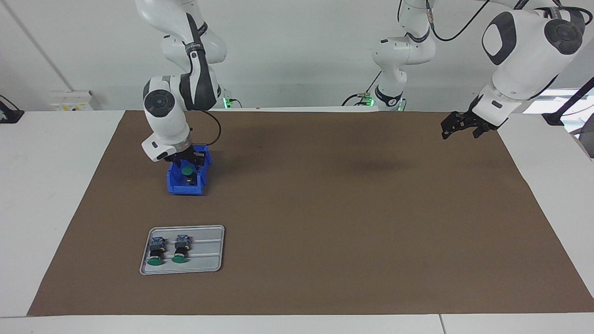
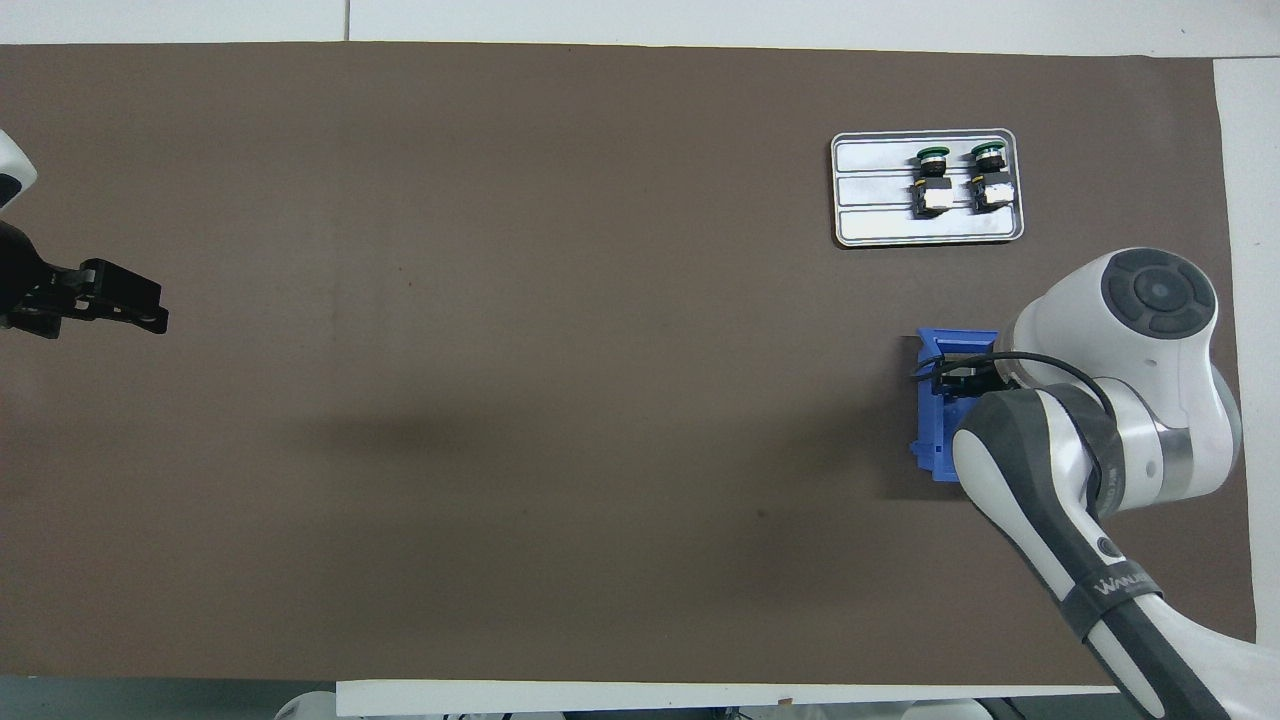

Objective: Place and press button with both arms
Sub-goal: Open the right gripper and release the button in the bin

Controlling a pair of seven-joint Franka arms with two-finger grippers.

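At nine o'clock, I hold my right gripper (image 1: 184, 163), grip opening, over the button (image 1: 187, 171) in the bin (image 1: 174, 185); lifting could tip it.

Bright, even, diffuse light from above, seemingly from ceiling fixtures out of frame. Soft, blurred shadows only: one broad smudge on the brown mat (image 1: 325, 208) near mid-worktop, another beneath the left arm (image 1: 524, 51), a tighter dark patch beside the blue bin (image 1: 185, 183) under the right arm (image 1: 176, 93). Mild glare on the white arm shells and a pale sheen on the metal tray (image 1: 209, 253). Small green glows at the arm bases. Sharp focus across both views, no motion blur. Slight bowing of the mat's edges toward the corners, perhaps lens distortion. Bin interior shaded, hard to read from overhead.
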